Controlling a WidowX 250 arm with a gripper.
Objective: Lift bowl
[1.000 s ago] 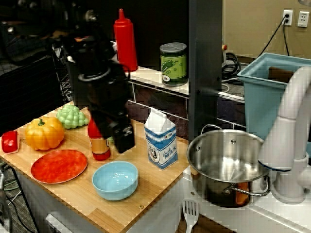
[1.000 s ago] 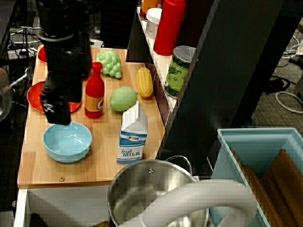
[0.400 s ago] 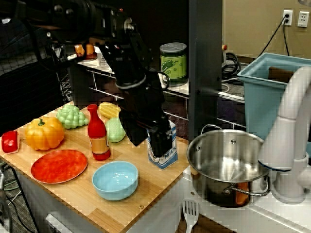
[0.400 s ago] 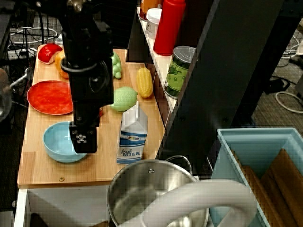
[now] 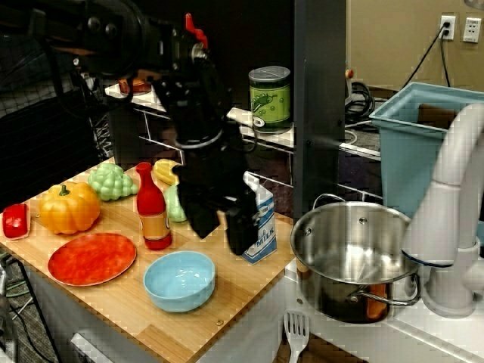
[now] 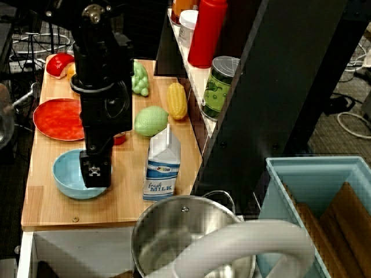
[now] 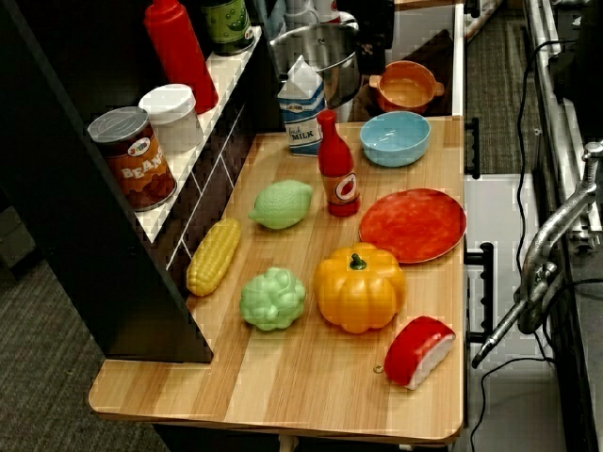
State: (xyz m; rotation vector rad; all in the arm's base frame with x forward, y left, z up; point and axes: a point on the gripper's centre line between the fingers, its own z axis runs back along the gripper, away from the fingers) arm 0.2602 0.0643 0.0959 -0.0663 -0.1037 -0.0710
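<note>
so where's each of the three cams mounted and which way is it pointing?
Front view: low at the board's near edge, facing the shelf; arm and end effector hang above the light-blue bowl.
High view: above the steel pot's end, looking down the board; the end effector overlaps the bowl.
Far-end view: raised at the opposite end, looking back toward the pot; no arm shows.
Shared: bowl, milk carton, red-orange plate.
</note>
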